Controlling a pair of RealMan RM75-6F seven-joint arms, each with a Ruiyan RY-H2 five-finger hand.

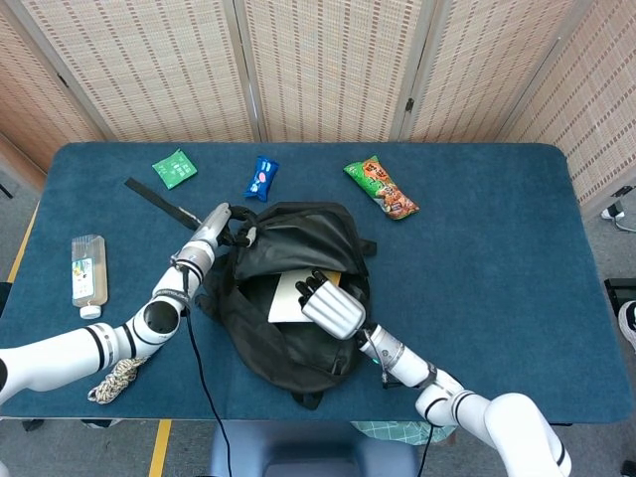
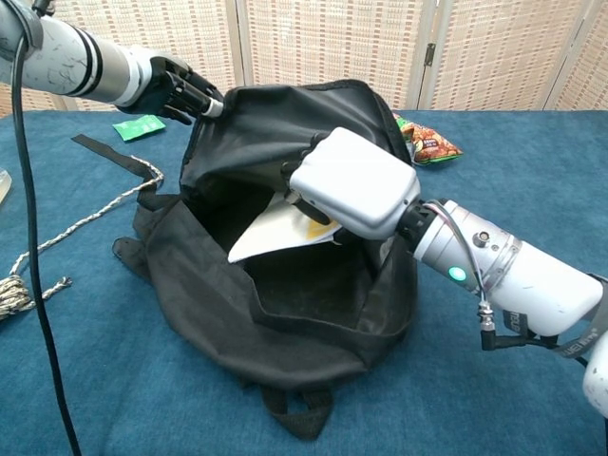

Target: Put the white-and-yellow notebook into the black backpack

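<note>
Blue-covered tabletop (image 1: 497,268) fills scene. Woven beige folding screen (image 1: 328,60) with grey frames stands along far side. Grey floor (image 1: 616,258) visible right; yellow floor line (image 1: 159,447) near left.

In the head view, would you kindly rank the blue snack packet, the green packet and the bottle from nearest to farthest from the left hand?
From the left hand:
1. Blue snack packet, just behind it, slightly right.
2. Green packet, behind it to the left.
3. Bottle, far left near the table edge.
</note>
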